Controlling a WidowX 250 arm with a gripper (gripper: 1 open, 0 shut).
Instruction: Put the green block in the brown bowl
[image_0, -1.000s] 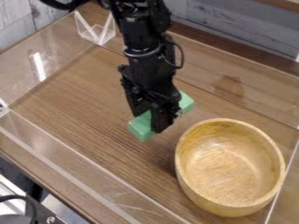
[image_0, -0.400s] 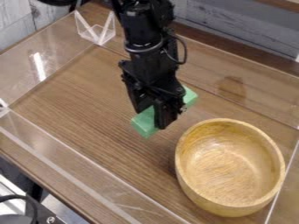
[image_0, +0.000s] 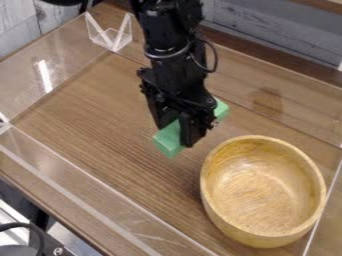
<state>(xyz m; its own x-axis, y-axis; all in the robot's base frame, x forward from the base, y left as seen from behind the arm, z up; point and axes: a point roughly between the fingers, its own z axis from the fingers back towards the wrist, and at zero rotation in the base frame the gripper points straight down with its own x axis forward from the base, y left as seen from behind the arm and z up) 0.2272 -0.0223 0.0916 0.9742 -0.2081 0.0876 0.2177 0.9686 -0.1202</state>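
The green block (image_0: 170, 143) is a bright green bar clamped between the black fingers of my gripper (image_0: 183, 130), which points straight down and is shut on it. Both ends of the block stick out past the fingers, one at the lower left and one at the upper right (image_0: 218, 108). The block appears to hang just above the wooden tabletop. The brown bowl (image_0: 263, 190) is a wide light wooden bowl standing at the lower right, a short way right of the gripper, and nothing lies inside it.
Clear acrylic walls (image_0: 54, 60) fence the wooden table (image_0: 94, 120) on the left, back and front. A clear plastic stand (image_0: 110, 35) sits at the back left. The table's front edge runs along the lower left.
The gripper with the green block has shifted slightly right toward the bowl and lifted a touch. The bowl has not moved.
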